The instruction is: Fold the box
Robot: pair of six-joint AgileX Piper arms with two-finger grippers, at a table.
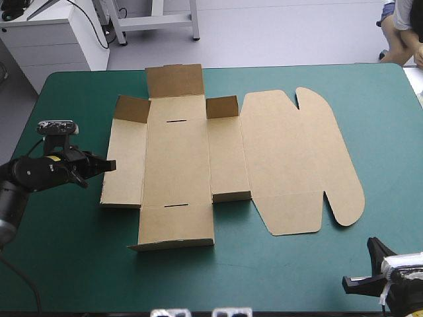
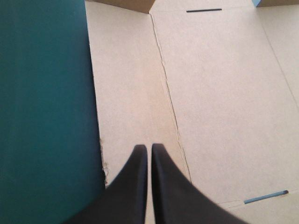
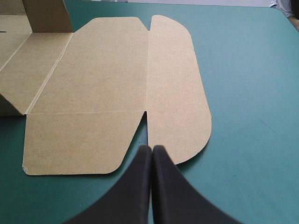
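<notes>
The table (image 1: 310, 277), under its teal-green cover, fills most of the high view, and its far corners are rounded. Beyond its far edge, a pale grey floor (image 1: 284, 33) runs along the top of the frame. A white cabinet (image 1: 46, 39) stands in the upper left, with a black cable (image 1: 100, 30) hanging down its side. At top centre stands a pale metal frame (image 1: 158, 22). The light is even and the shadows are soft.

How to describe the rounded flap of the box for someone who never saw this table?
On the teal-green table lies the brown box. Its strip nearest the table's right edge is the rounded flap: only it has both ends curved.
</notes>
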